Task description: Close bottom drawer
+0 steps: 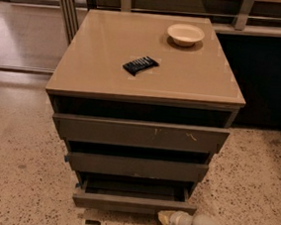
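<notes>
The bottom drawer [134, 203] is the lowest and narrowest of three dark grey-brown drawers in a tan-topped cabinet [110, 67]. It stands out only a little, with a thin strip of its grey box showing behind its plain front. My gripper [166, 217] is at the end of a cream arm coming from the lower right, right at the front of the drawer near its right end, low above the floor.
The wide top drawer [141, 133] has white scratch marks; the middle drawer [136, 166] is below it. A cream bowl [186, 34] and a black packet [140, 64] lie on the cabinet top. A speckled floor surrounds it. A dark cabinet [262, 81] stands to the right.
</notes>
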### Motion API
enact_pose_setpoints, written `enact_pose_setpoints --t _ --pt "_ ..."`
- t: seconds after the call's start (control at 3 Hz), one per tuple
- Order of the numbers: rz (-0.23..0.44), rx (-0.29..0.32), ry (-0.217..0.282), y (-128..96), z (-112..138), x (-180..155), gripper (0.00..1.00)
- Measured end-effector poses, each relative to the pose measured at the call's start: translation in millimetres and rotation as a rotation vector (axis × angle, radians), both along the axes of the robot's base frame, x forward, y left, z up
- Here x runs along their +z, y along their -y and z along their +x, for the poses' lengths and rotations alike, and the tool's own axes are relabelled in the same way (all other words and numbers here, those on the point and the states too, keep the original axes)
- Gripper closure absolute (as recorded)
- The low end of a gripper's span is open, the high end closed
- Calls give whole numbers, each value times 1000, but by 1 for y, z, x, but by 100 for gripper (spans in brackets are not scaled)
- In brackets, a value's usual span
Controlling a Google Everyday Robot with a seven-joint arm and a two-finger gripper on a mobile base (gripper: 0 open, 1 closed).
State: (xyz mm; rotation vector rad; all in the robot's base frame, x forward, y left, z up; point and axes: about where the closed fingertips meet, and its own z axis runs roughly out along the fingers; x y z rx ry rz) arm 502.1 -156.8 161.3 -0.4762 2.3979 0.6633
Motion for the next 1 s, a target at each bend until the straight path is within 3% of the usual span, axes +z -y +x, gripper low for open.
enact_pose_setpoints --t 0.67,1.0 --pt "-14 -70 100 -3 26 13 100" --pt "-28 -76 136 -7 43 20 100"
